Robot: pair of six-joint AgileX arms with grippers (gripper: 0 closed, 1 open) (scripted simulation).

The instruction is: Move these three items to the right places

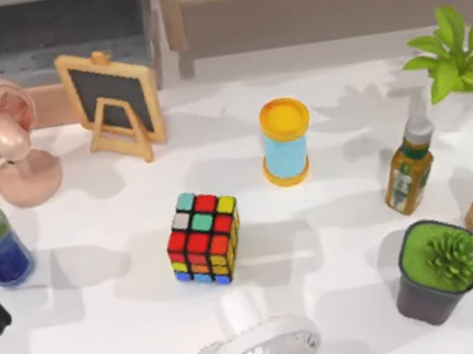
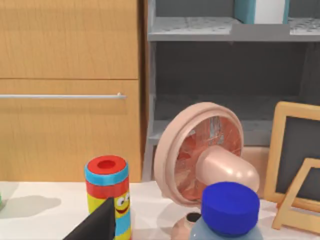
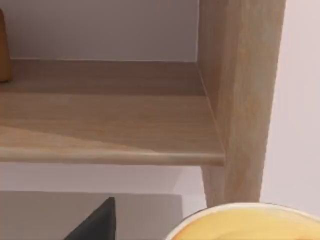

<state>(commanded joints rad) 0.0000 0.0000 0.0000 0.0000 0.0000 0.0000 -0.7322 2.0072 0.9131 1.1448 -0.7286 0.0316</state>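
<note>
Colours across a white tabletop point(image 1: 109, 336)

A puzzle cube point(image 1: 203, 237) at centre wore red, yellow, green, blue and orange squares on black edges. At one o'clock, a pale blue canister point(image 1: 285, 142) had yellow ends. At ten o'clock stood a pink fan point(image 1: 0, 140) and a wood-framed black chalkboard point(image 1: 113, 102); at six, a white fan point(image 1: 256, 350); at four, a green succulent point(image 1: 442, 258) in a dark pot.

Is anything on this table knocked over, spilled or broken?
Nothing stands out. The puzzle cube sits flat mid-table, the yellow-lidded canister and both bottles at the right stand upright, and the pink fan and small chalkboard are standing. No spills show.
</note>
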